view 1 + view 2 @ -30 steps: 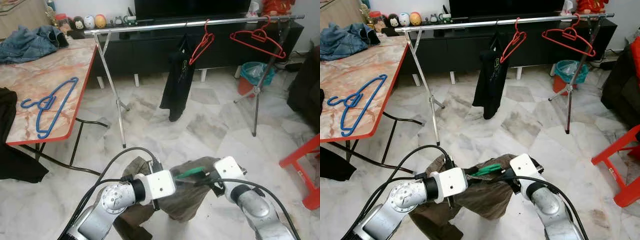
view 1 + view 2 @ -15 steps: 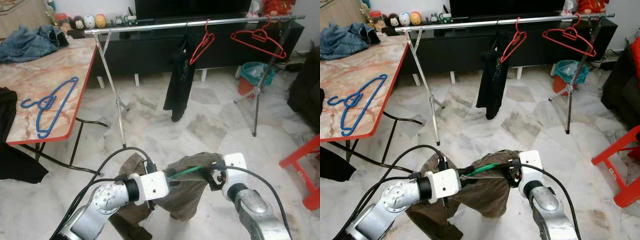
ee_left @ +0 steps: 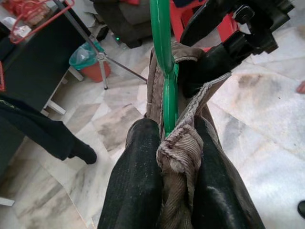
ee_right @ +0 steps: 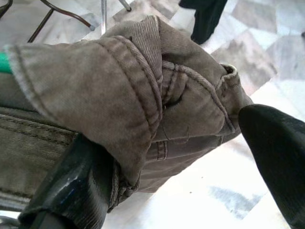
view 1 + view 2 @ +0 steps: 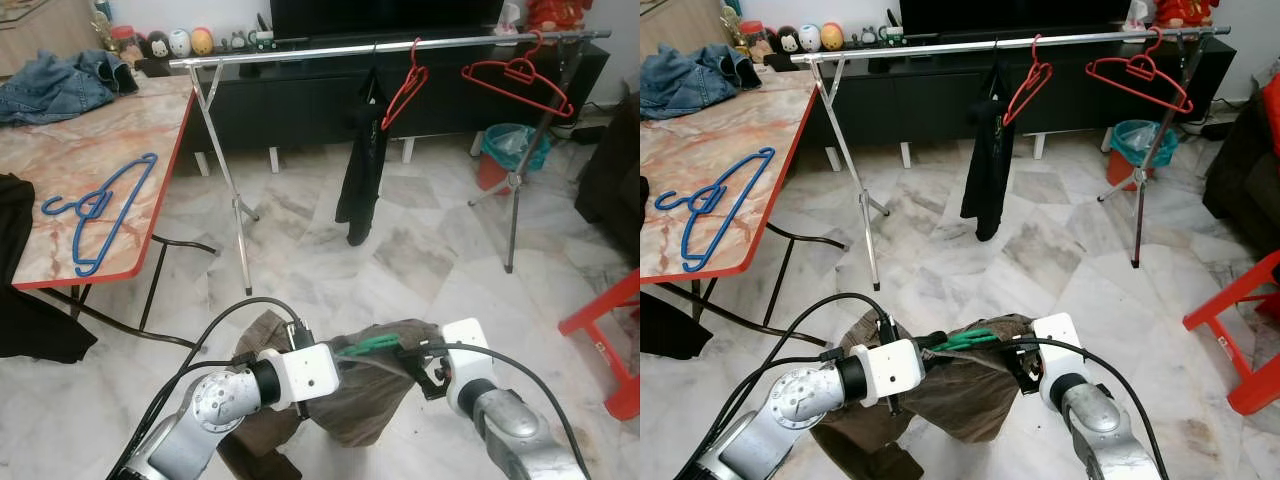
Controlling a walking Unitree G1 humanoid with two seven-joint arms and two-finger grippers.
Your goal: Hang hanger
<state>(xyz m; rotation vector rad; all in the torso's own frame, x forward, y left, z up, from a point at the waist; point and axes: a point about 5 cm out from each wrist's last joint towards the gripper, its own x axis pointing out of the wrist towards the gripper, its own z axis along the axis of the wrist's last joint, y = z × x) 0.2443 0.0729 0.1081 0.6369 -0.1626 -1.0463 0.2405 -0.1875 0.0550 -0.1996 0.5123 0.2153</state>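
Observation:
A green hanger (image 5: pixel 372 345) carries brown trousers (image 5: pixel 365 400), held low in front of me above the floor. My left gripper (image 3: pixel 174 138) is shut on the trousers' bunched edge and the hanger's green bar (image 3: pixel 162 57). At the trousers' other end my right gripper (image 4: pixel 162 133) is open: one finger (image 4: pixel 71 191) lies against the waistband and the other (image 4: pixel 281 152) stands apart from it. The clothes rail (image 5: pixel 400 46) runs across the far side, well beyond both grippers.
Two red hangers (image 5: pixel 403 85) (image 5: pixel 517 78) and a black garment (image 5: pixel 362 170) hang on the rail. At the left a marble table (image 5: pixel 60 150) holds a blue hanger (image 5: pixel 100 210) and jeans (image 5: pixel 60 85). A red stool (image 5: pixel 610 340) stands right, a teal bin (image 5: pixel 510 150) behind.
The black garment on the rail has swung rightward and turned edge-on. My right gripper rose a little, then sank back beside the trousers. The left gripper keeps its hold.

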